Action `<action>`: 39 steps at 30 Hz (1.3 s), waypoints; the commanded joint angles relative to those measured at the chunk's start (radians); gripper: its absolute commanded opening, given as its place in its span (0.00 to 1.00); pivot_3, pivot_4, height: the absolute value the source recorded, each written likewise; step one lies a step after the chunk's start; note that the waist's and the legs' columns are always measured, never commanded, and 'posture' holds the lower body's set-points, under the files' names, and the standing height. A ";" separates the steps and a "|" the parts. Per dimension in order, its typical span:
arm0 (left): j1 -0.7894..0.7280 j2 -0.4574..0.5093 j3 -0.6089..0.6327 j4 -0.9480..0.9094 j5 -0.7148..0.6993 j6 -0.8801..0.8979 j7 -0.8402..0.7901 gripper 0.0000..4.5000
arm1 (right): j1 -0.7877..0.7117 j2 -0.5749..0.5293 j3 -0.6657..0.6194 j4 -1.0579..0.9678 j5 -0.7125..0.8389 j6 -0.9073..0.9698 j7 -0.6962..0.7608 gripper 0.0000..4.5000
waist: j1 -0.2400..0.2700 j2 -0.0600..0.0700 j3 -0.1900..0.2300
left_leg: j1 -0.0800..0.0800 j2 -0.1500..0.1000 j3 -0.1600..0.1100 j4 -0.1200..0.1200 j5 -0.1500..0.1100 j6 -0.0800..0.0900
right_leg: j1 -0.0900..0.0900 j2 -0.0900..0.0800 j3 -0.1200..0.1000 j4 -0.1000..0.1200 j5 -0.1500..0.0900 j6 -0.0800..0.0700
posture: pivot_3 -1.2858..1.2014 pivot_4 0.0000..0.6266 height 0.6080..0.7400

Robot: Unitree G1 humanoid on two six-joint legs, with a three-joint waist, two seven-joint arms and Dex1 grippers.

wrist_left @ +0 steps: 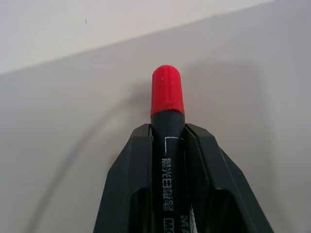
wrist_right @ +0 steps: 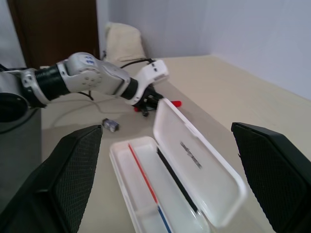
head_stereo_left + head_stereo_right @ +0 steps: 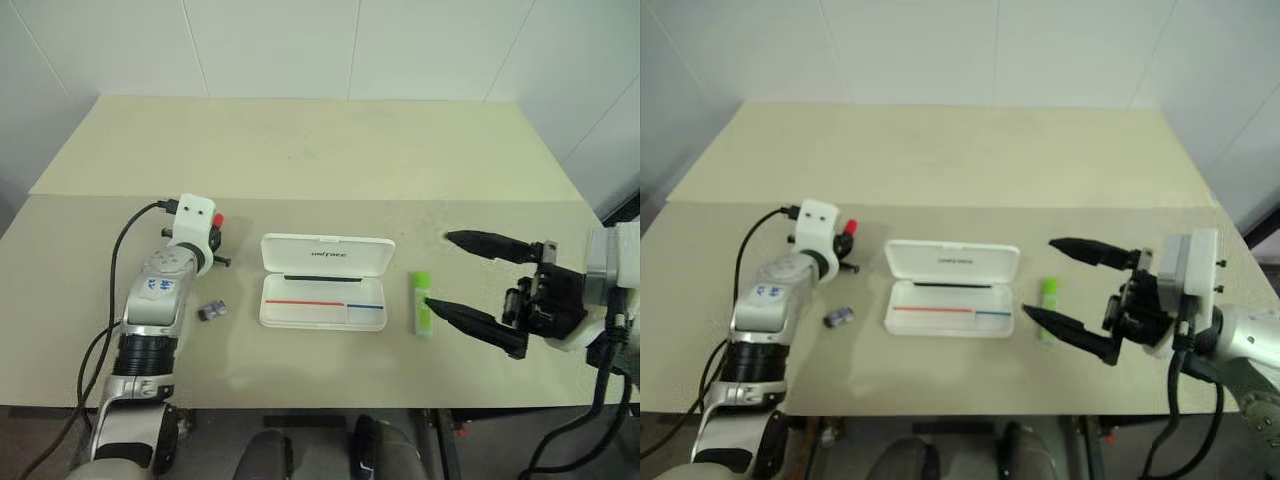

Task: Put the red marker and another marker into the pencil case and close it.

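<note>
Red-capped and dark-barrelled, the red marker (image 1: 166,126) is sitting clamped between the two black fingers of the left gripper (image 1: 167,145), its cap poking out past the fingertips just above the beige table (image 3: 300,150), to the left of the pencil case. White and hard-shelled, the pencil case (image 3: 325,282) is lying open near the table's front edge, its lid (image 3: 327,255) tilting up at the back and a red-and-blue stripe running along the tray. One lime-green marker (image 3: 421,302) is lying flat just to the right of the case, apart from it. The right gripper (image 3: 455,272) is hovering beside that green marker with its jaws spread wide and nothing between them, the nearer finger's tip reaching over the marker. One small grey-blue clip-like object (image 3: 211,311) is resting on the table between the left arm and the case. A black cable (image 3: 125,250) is looping along the left arm. Nothing is lying between the held red marker and the open tray. In all: two markers, one case, one small clip, two grippers.
</note>
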 commanded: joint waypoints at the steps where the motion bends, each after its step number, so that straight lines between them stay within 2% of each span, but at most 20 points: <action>1: -0.031 0.053 0.027 -0.074 -0.030 -0.039 -0.072 0.13 | -0.041 0.028 0.070 -0.023 -0.027 -0.015 -0.020 1.00 | -0.001 -0.001 0.000 | 0.000 0.000 0.000 0.000 0.000 0.000 | 0.000 0.000 -0.001 0.000 0.000 0.000 | 0.52 0.24 1.00; 7: -0.029 0.136 0.075 -0.146 -0.133 -0.093 -0.241 0.13 | -0.130 0.108 0.215 0.033 -0.140 -0.039 -0.038 1.00 | -0.006 -0.002 0.001 | -0.009 -0.001 0.004 0.001 0.000 -0.001 | -0.010 0.000 -0.001 0.001 0.000 0.000 | 0.52 0.24 1.00; 10: -0.008 0.161 0.109 -0.212 -0.227 -0.168 -0.373 0.13 | -0.127 0.120 0.223 0.044 -0.151 -0.042 -0.024 1.00 | -0.006 -0.002 0.001 | -0.010 -0.001 0.011 0.001 0.000 -0.001 | -0.012 0.000 -0.002 0.001 0.000 0.000 | 0.52 0.24 1.00; 15: 0.056 0.210 0.182 -0.389 -0.478 -0.235 -0.663 0.13 | -0.081 0.105 0.205 0.060 -0.166 -0.052 0.015 1.00 | -0.010 -0.002 0.001 | -0.010 -0.001 0.012 0.001 0.000 -0.001 | -0.012 0.000 -0.002 0.001 0.000 0.000 | 0.52 0.24 1.00; 19: 0.059 0.218 0.188 -0.399 -0.552 -0.311 -0.765 0.13 | -0.052 0.091 0.189 0.073 -0.187 -0.062 0.039 1.00 | -0.007 -0.002 0.001 | -0.009 -0.001 0.013 0.003 0.001 -0.001 | -0.012 0.000 -0.002 0.002 0.000 0.000 | 0.52 0.24 1.00; 22: 0.067 0.234 0.178 -0.398 -0.575 -0.324 -0.802 0.13 | -0.033 0.080 0.180 0.076 -0.198 -0.064 0.054 1.00 | -0.008 -0.002 0.001 | -0.009 -0.001 0.013 0.003 0.002 -0.002 | -0.011 0.001 -0.002 0.003 0.000 0.000 | 0.52 0.24 1.00; 26: 0.073 0.269 0.131 -0.386 -0.610 -0.347 -0.937 0.13 | 0.053 0.051 0.132 0.097 -0.235 -0.101 0.106 1.00 | -0.008 -0.002 0.001 | -0.009 -0.001 0.012 0.002 0.003 -0.002 | -0.011 0.001 -0.001 0.004 0.000 0.000 | 0.52 0.24 1.00; 32: 0.079 0.322 0.044 -0.326 -0.560 -0.415 -1.072 0.13 | 0.107 0.055 0.102 0.101 -0.260 -0.133 0.117 1.00 | -0.009 -0.002 0.001 | -0.008 -0.001 0.013 0.002 0.003 -0.002 | -0.011 0.002 -0.001 0.004 0.000 0.000 | 0.52 0.24 1.00; 39: 0.030 0.287 -0.069 -0.264 -0.486 -0.495 -1.096 0.13 | 0.132 0.067 0.091 0.085 -0.274 -0.143 0.097 1.00 | -0.006 -0.002 0.001 | -0.009 -0.001 0.012 0.003 0.003 -0.002 | -0.011 0.002 -0.001 0.003 0.000 0.000 | 0.52 0.24 1.00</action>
